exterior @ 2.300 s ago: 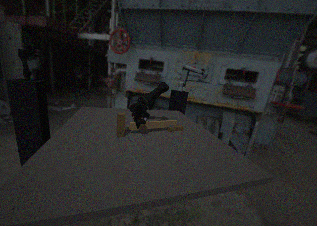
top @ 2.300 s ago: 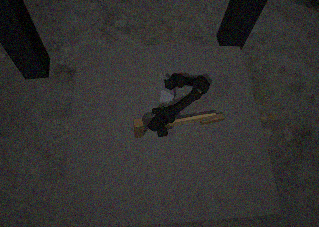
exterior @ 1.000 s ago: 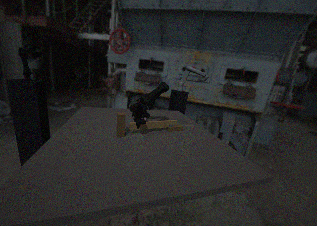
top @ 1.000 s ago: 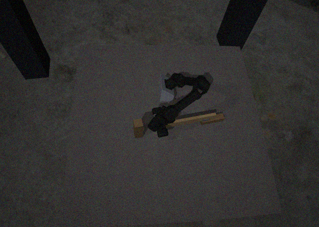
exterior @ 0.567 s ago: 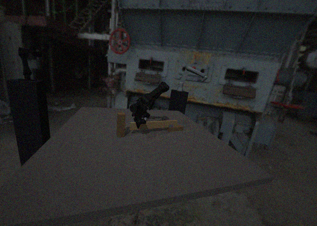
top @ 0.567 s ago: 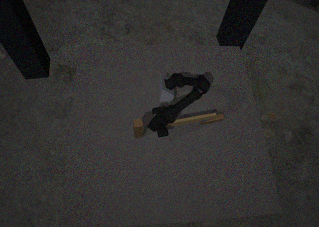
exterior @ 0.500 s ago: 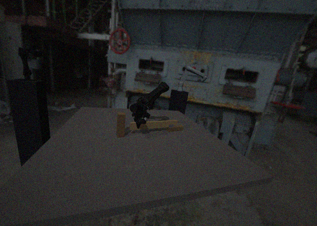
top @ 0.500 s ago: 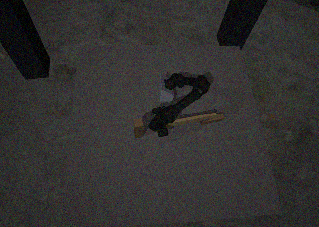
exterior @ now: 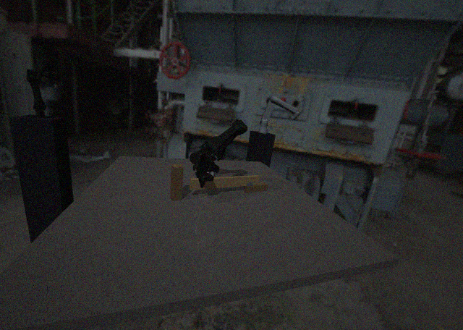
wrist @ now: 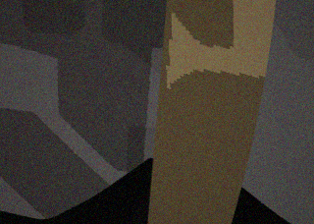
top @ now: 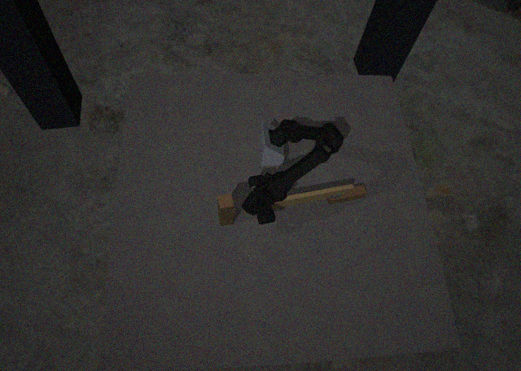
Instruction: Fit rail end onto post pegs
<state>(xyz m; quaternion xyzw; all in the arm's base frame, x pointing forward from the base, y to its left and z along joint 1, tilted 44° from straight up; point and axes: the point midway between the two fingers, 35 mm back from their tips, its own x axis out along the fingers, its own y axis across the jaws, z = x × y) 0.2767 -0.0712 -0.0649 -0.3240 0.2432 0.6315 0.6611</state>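
Observation:
The long wooden rail (top: 313, 194) (exterior: 237, 181) (wrist: 206, 121) runs between the post and the low footboard block. My gripper (top: 265, 206) (exterior: 207, 183) (wrist: 180, 171) is shut on the rail near its post end. In the exterior view that end looks slightly above the table, with a visible gap to the upright post (top: 225, 210) (exterior: 176, 182). The rail looks near level. Its far end is at the footboard block (top: 347, 195) (exterior: 256, 187); I cannot tell whether it sits in the bracket. The pegs and the holes cannot be made out.
The arm (top: 304, 167) (exterior: 226, 135) reaches over the rail from its base beside a pale plate (top: 272, 157). Dark pillars (top: 400, 26) (exterior: 40, 169) stand beyond the table (top: 252, 295) (exterior: 224, 252). The post is close to the gripper, on the left in the top and exterior views.

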